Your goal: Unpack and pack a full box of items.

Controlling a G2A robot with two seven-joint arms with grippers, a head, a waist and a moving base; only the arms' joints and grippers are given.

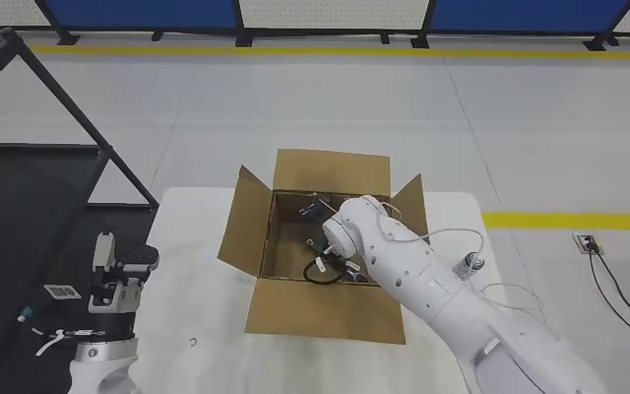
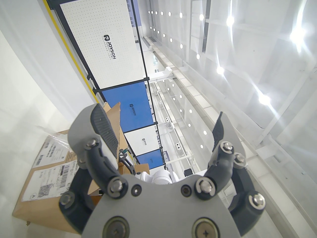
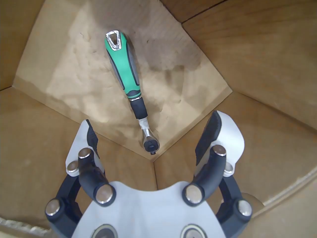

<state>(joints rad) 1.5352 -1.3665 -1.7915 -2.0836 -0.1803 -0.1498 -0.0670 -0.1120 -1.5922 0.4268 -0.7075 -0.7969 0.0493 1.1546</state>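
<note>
An open cardboard box (image 1: 295, 310) stands in the middle of the white table (image 1: 197, 295), flaps spread. On its floor lies a ratchet wrench (image 3: 123, 68) with a green and grey handle, its metal head tucked into a corner of the box. My right arm (image 1: 394, 256) goes down into the box. Its gripper (image 3: 151, 120) hangs open just above the wrench head, touching nothing. My left gripper (image 2: 158, 112) is open and empty, pointing up toward the ceiling, at the table's left edge (image 1: 118, 271), well away from the box (image 2: 47, 172).
A small bottle-like container (image 1: 471, 264) stands on the table just right of the box. A black frame and dark surface (image 1: 59, 207) sit beyond the table's left side. The box walls close in around the right gripper.
</note>
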